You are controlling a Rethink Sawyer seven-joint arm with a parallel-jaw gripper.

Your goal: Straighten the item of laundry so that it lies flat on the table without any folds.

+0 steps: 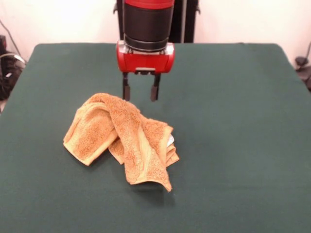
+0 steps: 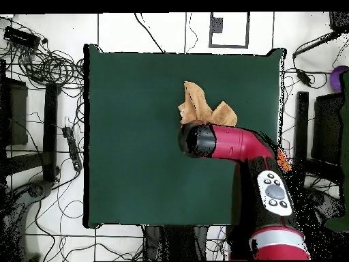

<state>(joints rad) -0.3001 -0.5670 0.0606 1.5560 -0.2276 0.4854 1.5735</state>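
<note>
- Front view: the towel (image 1: 124, 141) lies crumpled on the green table (image 1: 233, 126), a little left of the middle and nearer the camera than the robot.
- It is bunched into thick folds: one rounded lobe sticks out to the left, and a longer folded strip runs down to the right and ends in a corner pointing toward the camera.
- A flat woven band shows along the folded strip, and a small white tag (image 1: 170, 141) peeks out at the towel's right edge.
- The red and black arm (image 1: 147, 29) comes down from the top of the picture, with the claw (image 1: 140, 94) hanging just behind the towel's far edge.
- The claw's two dark fingers (image 1: 126, 91) stand apart with clear table between them, holding nothing. Whether the left fingertip touches the cloth cannot be told.
- Overhead view: the towel (image 2: 202, 109) sits in the upper right part of the table (image 2: 136, 136), well clear of the edges, its folds pointing up in two peaks.
- The arm (image 2: 232, 143) reaches in from the lower right, and its black round end covers the towel's lower part and hides the claw.
</note>
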